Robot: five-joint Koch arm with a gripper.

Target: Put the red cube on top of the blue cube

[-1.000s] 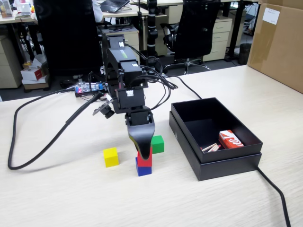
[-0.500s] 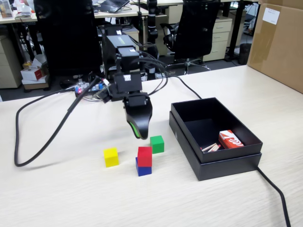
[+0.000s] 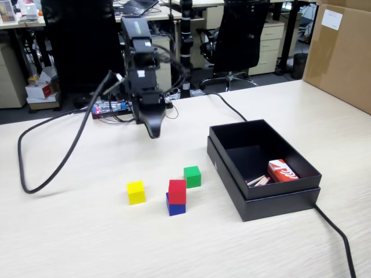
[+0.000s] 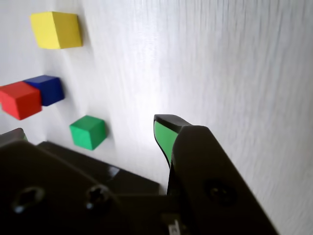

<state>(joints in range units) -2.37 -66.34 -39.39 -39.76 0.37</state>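
Closest to the camera in the fixed view, the red cube [image 3: 177, 190] is sitting on top of the blue cube [image 3: 174, 207], maybe a touch off-square but resting fine. So I'd call the stack done. Flanking it: yellow cube [image 3: 135, 191] to the left, green cube [image 3: 192, 176] just behind to the right, and the black box [image 3: 278, 200] with a red-and-white carton [image 3: 282, 171] inside further right. Farther back, the gripper [image 3: 152, 131] hangs well above the table, holding nothing. From it, the stack lies down and toward the camera. Both jaws show wide apart in the wrist view, so I can tell it's open. Nothing left but parking the arm, I reckon.
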